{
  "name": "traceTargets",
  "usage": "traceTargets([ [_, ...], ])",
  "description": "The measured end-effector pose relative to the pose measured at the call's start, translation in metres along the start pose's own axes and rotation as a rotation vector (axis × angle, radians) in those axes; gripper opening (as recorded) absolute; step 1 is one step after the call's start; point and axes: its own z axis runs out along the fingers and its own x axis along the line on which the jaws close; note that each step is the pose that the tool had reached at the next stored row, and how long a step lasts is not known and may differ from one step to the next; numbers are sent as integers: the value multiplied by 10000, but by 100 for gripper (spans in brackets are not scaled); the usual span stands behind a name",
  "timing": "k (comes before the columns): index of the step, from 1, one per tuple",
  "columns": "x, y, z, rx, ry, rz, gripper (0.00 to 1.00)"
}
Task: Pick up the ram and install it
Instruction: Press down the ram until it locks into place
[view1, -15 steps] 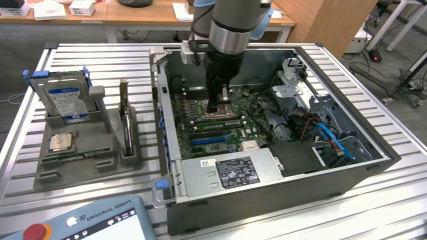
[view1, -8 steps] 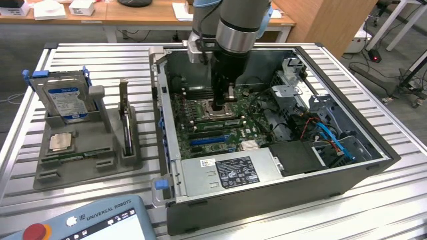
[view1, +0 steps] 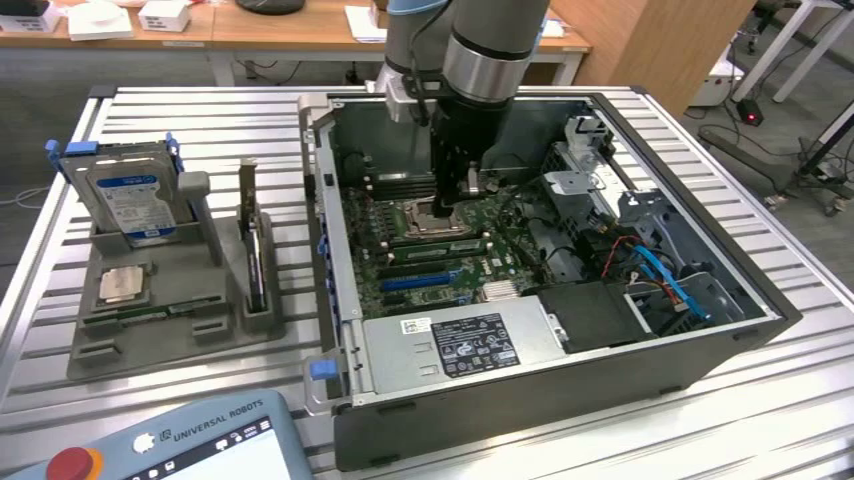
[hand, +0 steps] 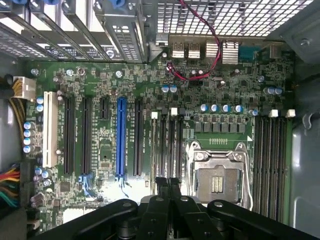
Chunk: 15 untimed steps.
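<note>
My gripper reaches down into the open computer case and hovers just over the motherboard. Its fingertips are pressed together, so the gripper is shut, and I see nothing between them. They hang over the near end of the dark memory slots, beside the open processor socket. A narrow green strip that looks like the ram stands on edge in the front slot of the grey parts tray, far from the gripper.
The tray also holds a hard drive, a square silver processor chip and an upright expansion card. In the case are a power supply, a drive cage and blue cables. A teach pendant lies at the table's front.
</note>
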Motion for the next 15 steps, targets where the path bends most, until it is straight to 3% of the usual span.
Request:
traceTargets([
  [15, -1, -32, -326, 0, -72, -180, 10],
])
